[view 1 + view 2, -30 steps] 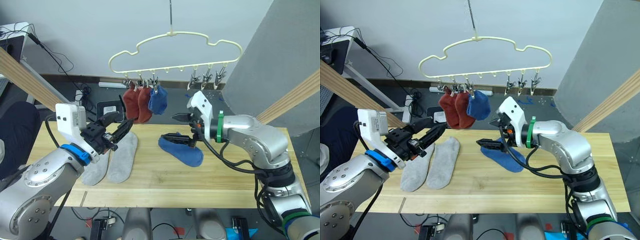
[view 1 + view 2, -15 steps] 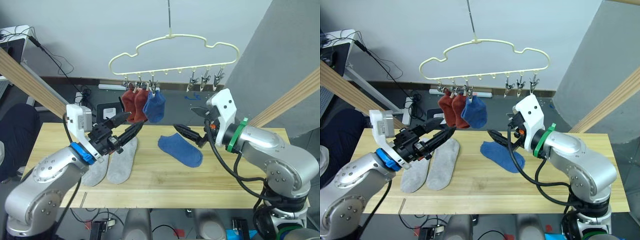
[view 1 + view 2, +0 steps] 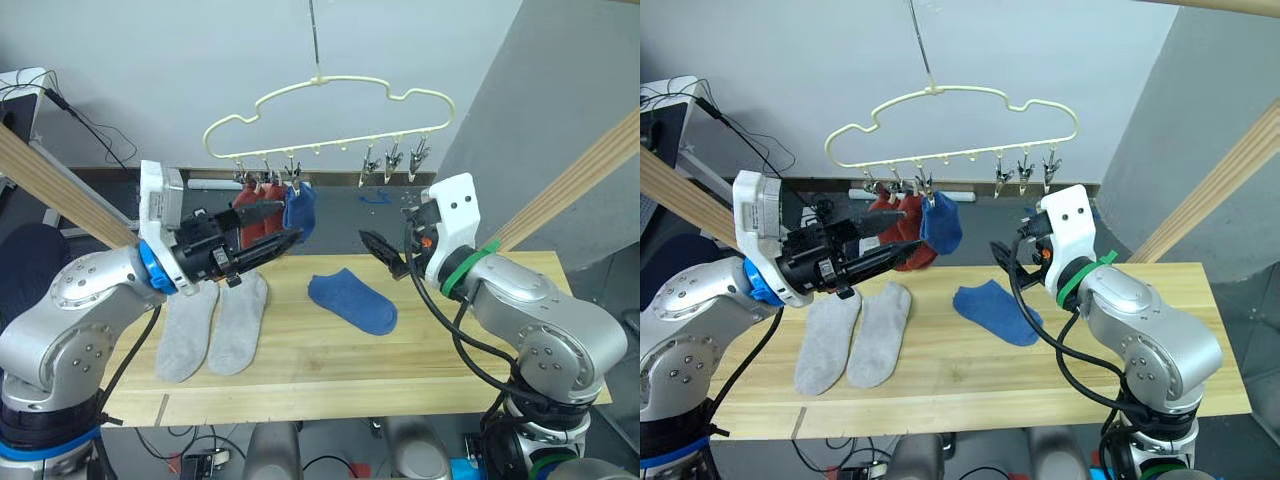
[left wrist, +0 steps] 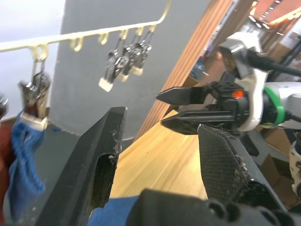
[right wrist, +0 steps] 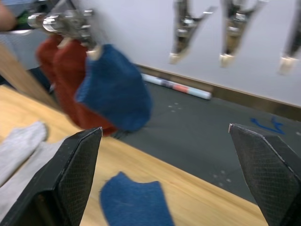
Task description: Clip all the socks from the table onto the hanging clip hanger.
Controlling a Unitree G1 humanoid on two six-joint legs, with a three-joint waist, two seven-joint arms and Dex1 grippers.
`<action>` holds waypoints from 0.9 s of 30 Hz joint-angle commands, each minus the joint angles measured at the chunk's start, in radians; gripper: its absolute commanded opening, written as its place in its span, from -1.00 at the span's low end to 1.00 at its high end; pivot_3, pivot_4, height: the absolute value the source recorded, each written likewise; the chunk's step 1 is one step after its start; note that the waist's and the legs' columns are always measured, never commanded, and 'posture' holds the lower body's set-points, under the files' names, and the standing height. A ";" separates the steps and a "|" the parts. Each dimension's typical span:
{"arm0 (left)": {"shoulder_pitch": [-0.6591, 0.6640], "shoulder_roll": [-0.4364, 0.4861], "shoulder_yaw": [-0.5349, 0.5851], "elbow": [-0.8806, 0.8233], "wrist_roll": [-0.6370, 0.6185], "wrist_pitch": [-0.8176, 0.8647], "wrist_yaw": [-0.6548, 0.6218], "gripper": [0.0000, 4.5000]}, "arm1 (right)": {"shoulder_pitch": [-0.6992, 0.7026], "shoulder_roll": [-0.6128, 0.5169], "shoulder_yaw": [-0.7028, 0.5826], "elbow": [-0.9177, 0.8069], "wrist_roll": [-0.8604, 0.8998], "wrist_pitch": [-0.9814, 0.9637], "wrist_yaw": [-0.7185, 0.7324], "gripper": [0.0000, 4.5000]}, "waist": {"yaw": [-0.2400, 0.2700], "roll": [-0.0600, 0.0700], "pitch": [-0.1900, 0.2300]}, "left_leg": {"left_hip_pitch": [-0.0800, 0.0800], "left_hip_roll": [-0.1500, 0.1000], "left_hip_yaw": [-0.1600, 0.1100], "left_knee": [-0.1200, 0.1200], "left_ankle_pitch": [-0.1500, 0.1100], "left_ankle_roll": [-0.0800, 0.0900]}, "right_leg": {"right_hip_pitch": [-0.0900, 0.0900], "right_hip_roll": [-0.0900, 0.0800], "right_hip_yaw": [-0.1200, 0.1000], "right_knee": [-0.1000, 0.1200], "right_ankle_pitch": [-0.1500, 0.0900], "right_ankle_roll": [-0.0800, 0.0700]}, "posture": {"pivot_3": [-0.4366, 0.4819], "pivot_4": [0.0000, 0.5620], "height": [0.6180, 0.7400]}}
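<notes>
The pale yellow cloud-shaped hanger (image 3: 950,125) hangs by a metal hook above the far edge of the table (image 3: 970,370), silver clips in a row along its lower bar. Two red socks (image 3: 902,222) and one blue sock (image 3: 941,222) dangle from adjacent clips at the hanger's left end; three clips (image 3: 1023,170) near its right end are bare. Below the hanger, a second blue sock (image 3: 995,310) lies flat mid-table, and two grey socks (image 3: 852,338) lie side by side, touching, to the left of it.
</notes>
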 commanded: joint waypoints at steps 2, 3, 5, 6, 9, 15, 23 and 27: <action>-0.038 0.008 0.006 -0.012 -0.032 0.015 -0.007 0.23 | -0.011 0.045 -0.003 -0.026 -0.025 0.017 -0.048 0.83 | -0.006 0.000 0.000 | 0.000 0.000 0.000 0.000 0.000 0.000 | 0.000 0.000 -0.001 0.000 0.000 0.000 | -0.64 0.06 1.00; -0.043 0.010 0.005 -0.013 -0.033 0.020 -0.006 0.23 | -0.011 0.049 -0.002 -0.029 -0.028 0.021 -0.051 0.72 | -0.009 0.000 0.000 | 0.000 0.000 -0.001 0.000 0.000 0.000 | 0.000 0.000 -0.001 0.000 0.000 0.000 | -0.64 0.08 1.00; -0.044 0.013 0.007 -0.014 -0.032 0.028 -0.005 0.23 | -0.018 0.068 -0.003 -0.027 -0.032 0.029 -0.056 0.43 | -0.015 0.000 0.000 | 0.000 0.000 0.000 0.000 0.000 0.000 | 0.000 0.000 0.000 0.000 0.000 0.000 | -0.63 0.11 1.00; -0.043 0.013 0.008 -0.018 -0.033 0.032 -0.003 0.23 | -0.020 0.073 -0.005 -0.029 -0.031 0.034 -0.057 0.27 | -0.018 0.000 0.000 | 0.000 0.000 0.000 0.000 0.000 0.000 | 0.000 0.000 0.000 0.000 0.000 0.000 | -0.63 0.13 1.00; -0.020 0.027 0.013 -0.021 -0.001 0.023 -0.012 0.23 | -0.029 0.091 -0.001 -0.022 -0.025 0.046 -0.056 -0.22 | -0.020 0.000 0.000 | 0.000 0.000 0.000 0.000 0.000 0.000 | 0.000 0.000 0.000 0.000 0.000 0.000 | -0.62 0.15 1.00; 0.095 0.054 0.052 -0.037 0.074 -0.023 -0.033 0.23 | -0.057 0.114 0.010 0.003 -0.012 0.042 -0.034 -0.53 | -0.023 0.001 0.001 | 0.001 0.001 0.000 -0.001 0.000 0.000 | 0.000 0.001 0.001 0.000 0.000 0.000 | -0.49 0.20 1.00; 0.164 0.088 0.131 -0.043 0.107 -0.083 -0.076 0.23 | -0.087 0.128 0.015 0.057 -0.013 0.011 -0.003 -0.53 | 0.005 0.001 0.001 | 0.001 0.000 0.000 -0.001 0.000 0.000 | -0.001 0.000 0.001 0.000 0.000 0.000 | -0.38 0.19 1.00; 0.172 0.099 0.145 -0.032 0.132 -0.116 -0.097 0.23 | -0.095 0.123 0.033 0.078 -0.016 -0.014 0.008 -0.53 | 0.010 0.001 0.001 | 0.001 0.001 0.000 -0.002 0.000 0.000 | -0.001 0.000 0.000 0.000 0.000 0.000 | -0.38 0.19 1.00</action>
